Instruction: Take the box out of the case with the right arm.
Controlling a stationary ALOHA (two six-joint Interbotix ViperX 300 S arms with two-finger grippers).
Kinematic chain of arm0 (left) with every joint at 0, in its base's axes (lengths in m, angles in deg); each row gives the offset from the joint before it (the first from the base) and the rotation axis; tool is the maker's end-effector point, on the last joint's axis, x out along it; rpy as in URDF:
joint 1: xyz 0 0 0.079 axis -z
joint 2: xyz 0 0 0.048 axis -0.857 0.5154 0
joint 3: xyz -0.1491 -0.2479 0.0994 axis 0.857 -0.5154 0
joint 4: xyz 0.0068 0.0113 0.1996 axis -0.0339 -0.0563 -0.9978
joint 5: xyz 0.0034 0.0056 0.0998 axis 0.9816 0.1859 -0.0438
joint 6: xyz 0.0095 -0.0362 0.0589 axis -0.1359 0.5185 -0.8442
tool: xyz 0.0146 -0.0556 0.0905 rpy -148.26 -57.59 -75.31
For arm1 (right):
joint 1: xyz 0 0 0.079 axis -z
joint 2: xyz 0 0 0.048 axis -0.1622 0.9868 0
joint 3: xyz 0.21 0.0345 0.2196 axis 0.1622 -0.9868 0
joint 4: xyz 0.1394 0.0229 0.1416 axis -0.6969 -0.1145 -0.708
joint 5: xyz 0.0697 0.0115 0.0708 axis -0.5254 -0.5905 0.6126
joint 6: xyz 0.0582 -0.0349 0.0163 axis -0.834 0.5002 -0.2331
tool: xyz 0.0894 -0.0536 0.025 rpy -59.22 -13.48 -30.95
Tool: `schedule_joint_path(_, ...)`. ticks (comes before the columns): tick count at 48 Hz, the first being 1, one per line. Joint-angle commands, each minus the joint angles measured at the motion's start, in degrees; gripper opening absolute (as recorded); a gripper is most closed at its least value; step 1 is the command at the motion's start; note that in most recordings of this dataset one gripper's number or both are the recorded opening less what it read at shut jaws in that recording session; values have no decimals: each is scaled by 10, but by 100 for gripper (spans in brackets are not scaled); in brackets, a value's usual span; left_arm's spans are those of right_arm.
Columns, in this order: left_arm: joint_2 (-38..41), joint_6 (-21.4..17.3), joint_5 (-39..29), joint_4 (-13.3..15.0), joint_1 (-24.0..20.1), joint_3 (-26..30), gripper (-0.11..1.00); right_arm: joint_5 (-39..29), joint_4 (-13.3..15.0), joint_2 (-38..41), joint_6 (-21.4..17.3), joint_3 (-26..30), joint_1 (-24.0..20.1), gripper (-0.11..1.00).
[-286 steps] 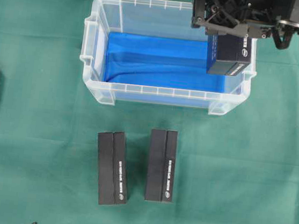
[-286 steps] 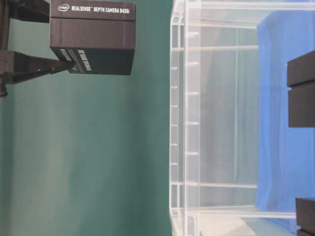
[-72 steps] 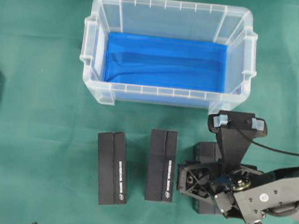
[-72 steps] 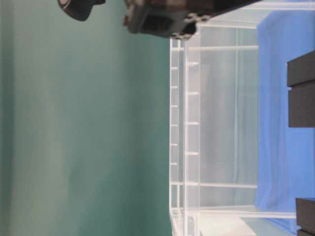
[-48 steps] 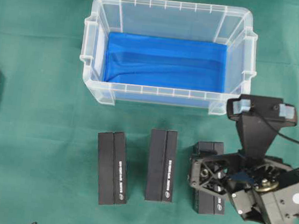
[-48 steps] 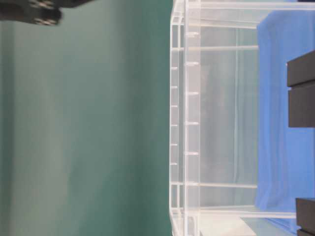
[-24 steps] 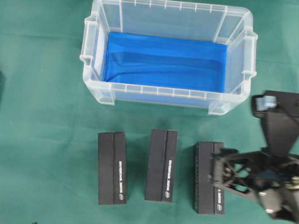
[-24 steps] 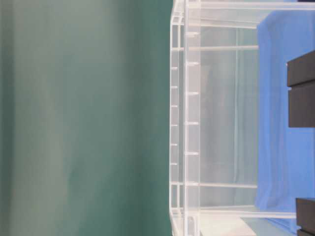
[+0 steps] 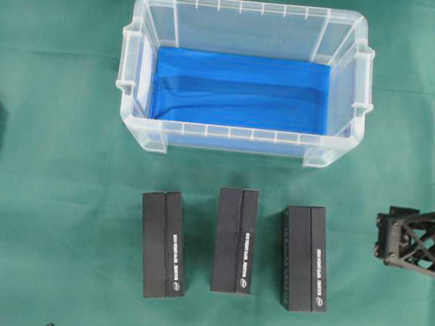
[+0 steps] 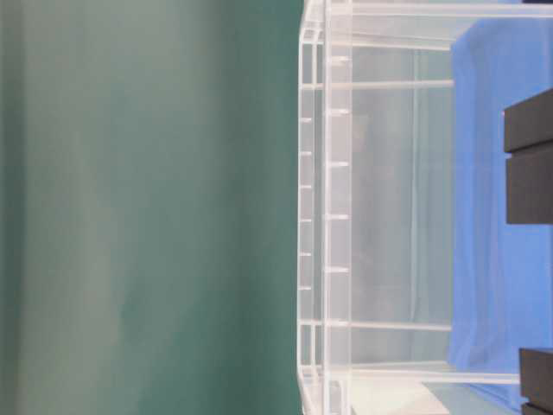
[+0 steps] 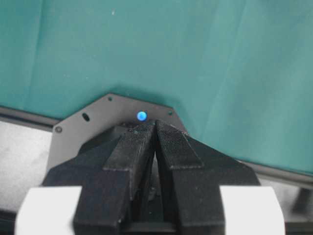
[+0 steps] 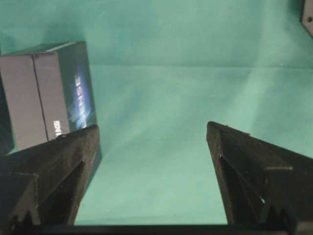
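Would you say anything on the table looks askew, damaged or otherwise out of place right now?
Nothing stands out. Three black boxes lie in a tidy row on the green cloth in front of the case, which holds only its blue lining. The right gripper is open, apart from them.

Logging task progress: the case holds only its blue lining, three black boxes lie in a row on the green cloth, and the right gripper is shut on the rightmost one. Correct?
Not quite. The right gripper is open and empty, off to the side of the rightmost box, as the overhead and right wrist views show. The case does hold only its blue lining, and three boxes lie in a row.
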Motion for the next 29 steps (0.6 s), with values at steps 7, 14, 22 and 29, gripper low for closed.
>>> schedule_joint_path(7, 4, 1, 3, 0, -2, 6, 0, 2, 5, -15, 10, 2, 16, 87)
schedule_joint_path(14, 4, -1, 3, -1, -2, 6, 0, 3, 22, -30, 70, -4, 71, 87)
schedule_joint_path(22, 4, -1, 2, -1, -2, 5, 0, 13, 23, -54, 199, -17, 171, 87)
schedule_joint_path(29, 1, -1, 2, -2, -2, 6, 0, 25, 23, -70, 299, -25, 258, 87)
